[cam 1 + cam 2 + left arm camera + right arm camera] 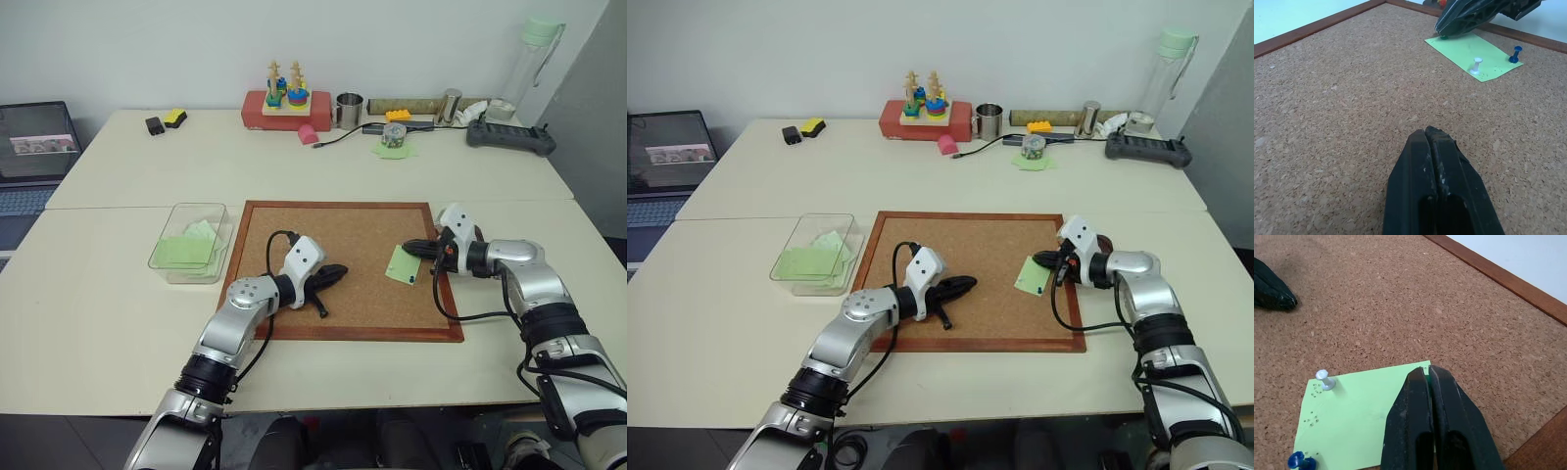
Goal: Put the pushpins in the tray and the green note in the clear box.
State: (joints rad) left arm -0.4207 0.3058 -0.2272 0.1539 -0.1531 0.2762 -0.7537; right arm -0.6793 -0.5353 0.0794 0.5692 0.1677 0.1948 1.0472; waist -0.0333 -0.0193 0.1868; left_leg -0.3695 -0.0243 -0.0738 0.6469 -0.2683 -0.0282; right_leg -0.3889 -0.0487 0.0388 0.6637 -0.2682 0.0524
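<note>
Green note [1359,418] flat on cork board [323,245], right side, pinned by white pushpin [1325,380] and blue pushpin [1299,461]. Right gripper [1427,371] jaws closed at note's corner, apparently on a pin there. Left gripper [1429,134] jaws closed, empty, mid-board. Clear box [167,257] on bench left of board, pale green papers inside.

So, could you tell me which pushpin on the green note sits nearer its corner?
The blue pushpin; the white pushpin stands farther along the green note's edge.
</note>
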